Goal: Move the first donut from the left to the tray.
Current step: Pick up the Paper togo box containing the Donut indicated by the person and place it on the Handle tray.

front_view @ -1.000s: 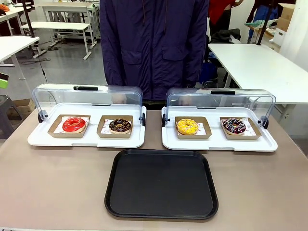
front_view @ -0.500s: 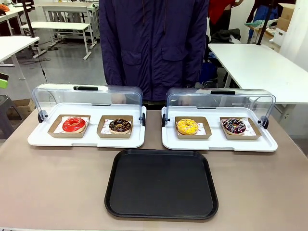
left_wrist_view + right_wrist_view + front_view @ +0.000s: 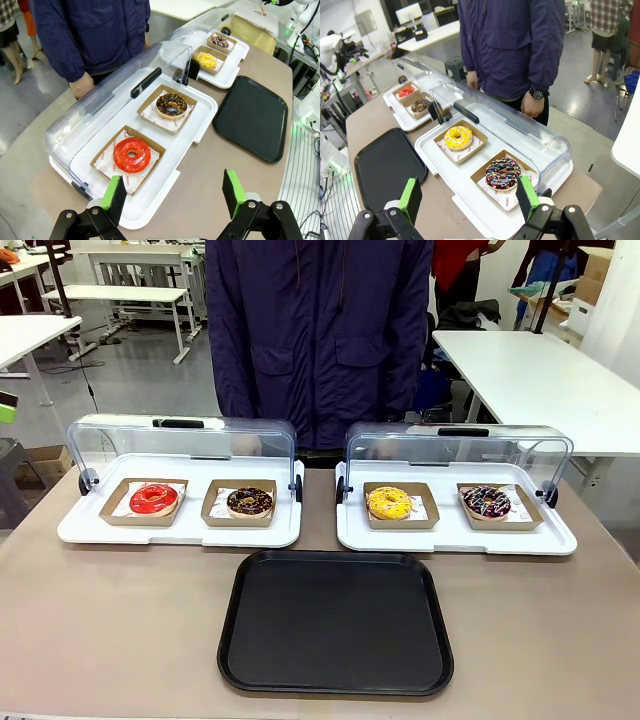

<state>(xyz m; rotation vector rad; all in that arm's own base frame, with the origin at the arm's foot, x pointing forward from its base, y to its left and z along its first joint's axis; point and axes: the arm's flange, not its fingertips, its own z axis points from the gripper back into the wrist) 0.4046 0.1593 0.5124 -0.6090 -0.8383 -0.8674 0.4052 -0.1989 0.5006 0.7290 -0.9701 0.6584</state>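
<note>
The red-iced donut [image 3: 153, 498] sits in its brown cardboard holder at the left end of the left white tray; I also see the donut [image 3: 131, 154] ahead of my left gripper and the same donut [image 3: 406, 91] far off in the right wrist view. The black tray [image 3: 335, 621] lies bare at the table's near middle, also the tray [image 3: 252, 115] and the tray [image 3: 387, 164]. My left gripper [image 3: 172, 192] hangs open above the table edge near the red donut. My right gripper [image 3: 471, 195] hangs open on the near side of the right white tray.
A chocolate donut [image 3: 249, 502] shares the left white tray [image 3: 100, 532]. A yellow donut [image 3: 388, 502] and a sprinkled dark donut [image 3: 486, 502] sit on the right white tray [image 3: 455, 540]. Both clear lids [image 3: 185, 443] are tipped back. A person in a dark jacket [image 3: 320, 335] stands at the far side.
</note>
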